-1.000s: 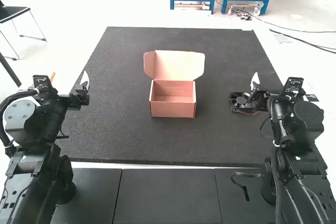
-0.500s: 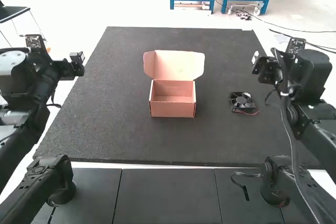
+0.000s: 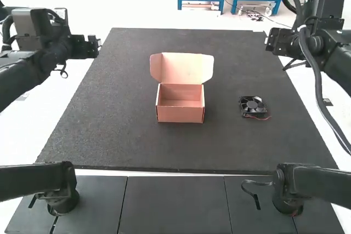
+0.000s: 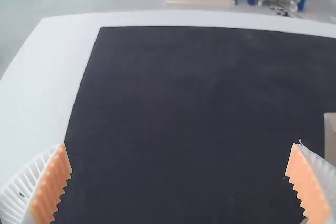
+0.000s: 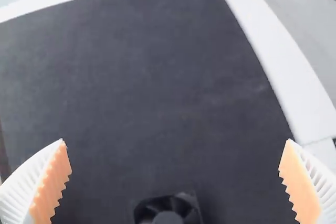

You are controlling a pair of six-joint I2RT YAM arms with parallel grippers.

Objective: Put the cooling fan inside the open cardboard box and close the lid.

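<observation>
The left arm was held high over the mat's (image 3: 109, 113) far left edge, its hand (image 4: 178, 148) spread wide, gripping nothing. The box (image 3: 180, 102) stood open mid-mat, lid up. The fan (image 3: 254, 106) lay near its right. The right arm was held high at the far right, its hand (image 5: 175, 145) wide, well above the fan.

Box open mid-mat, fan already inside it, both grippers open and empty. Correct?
No. The fan is not inside the box; the high view shows it on the mat to the box's right. The box is open, and the left gripper and right gripper are open and empty.
</observation>
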